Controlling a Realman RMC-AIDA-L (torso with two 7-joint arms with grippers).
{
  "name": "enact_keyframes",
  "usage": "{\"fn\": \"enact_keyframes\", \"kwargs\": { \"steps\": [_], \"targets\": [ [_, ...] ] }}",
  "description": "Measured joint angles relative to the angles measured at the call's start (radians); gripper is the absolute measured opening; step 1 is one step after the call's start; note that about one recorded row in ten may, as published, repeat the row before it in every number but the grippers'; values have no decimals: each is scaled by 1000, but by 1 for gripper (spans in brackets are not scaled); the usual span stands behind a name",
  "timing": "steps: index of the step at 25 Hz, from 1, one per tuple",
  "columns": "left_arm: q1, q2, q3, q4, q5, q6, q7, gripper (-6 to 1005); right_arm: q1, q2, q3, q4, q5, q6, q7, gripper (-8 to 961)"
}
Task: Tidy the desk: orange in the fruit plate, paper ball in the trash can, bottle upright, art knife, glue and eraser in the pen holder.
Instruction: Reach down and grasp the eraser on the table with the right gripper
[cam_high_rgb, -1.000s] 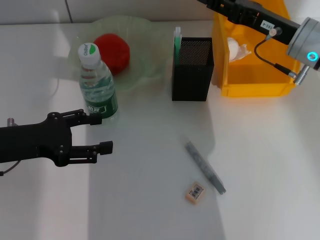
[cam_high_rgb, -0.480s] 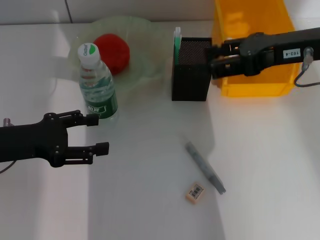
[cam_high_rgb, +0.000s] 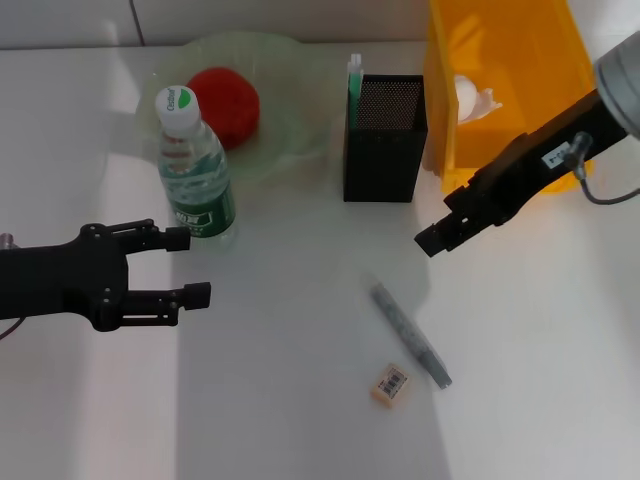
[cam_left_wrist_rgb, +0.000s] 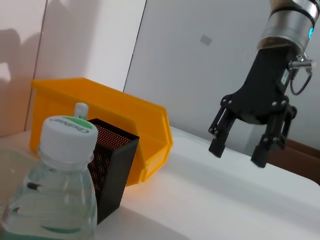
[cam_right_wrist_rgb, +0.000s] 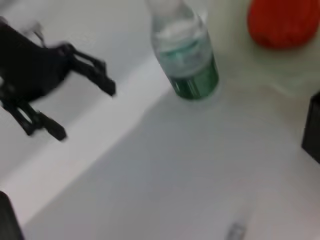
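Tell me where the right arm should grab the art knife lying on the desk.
Take the art knife at mid-length, coming straight down with the right end effector turned so its fingers close across the narrow width. The knife lies flat and diagonal, long and thin, with the eraser close beside its near end.

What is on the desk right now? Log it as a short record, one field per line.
orange: on the green plate, at
bottle: upright in front of the plate
pen holder: black mesh, a green-capped stick in it
paper ball: inside the yellow bin, at
knife: flat on the desk
eraser: flat beside the knife
left gripper: jaws open, near the bottle
right gripper: jaws open, above the desk before the bin
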Motion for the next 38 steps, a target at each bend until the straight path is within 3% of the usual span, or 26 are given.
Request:
{"fn": "enact_keyframes", "kwargs": {
  "steps": [7,9,14,21,29,38],
  "targets": [
    [1,0,2,0,0,-4,0,847,71,10,-182,87,-77,56,48,733],
    [3,0,2,0,0,-3,1,847,73,10,-270,85,-78,59,38,733],
    [8,0,2,0,13,0,0,847,67,12,-375,77,-78,61,-21,733],
    [8,2,1,-1,47,2,-7,847,39,17,-457,51,-19,97,-143,733],
    [6,3,2,0,51,7,-14,847,49,18,-672,132,25,212,-222,734],
    [2,1,2,0,51,10,-17,847,63,19,-743,197,30,303,-223,733]
  ]
}}
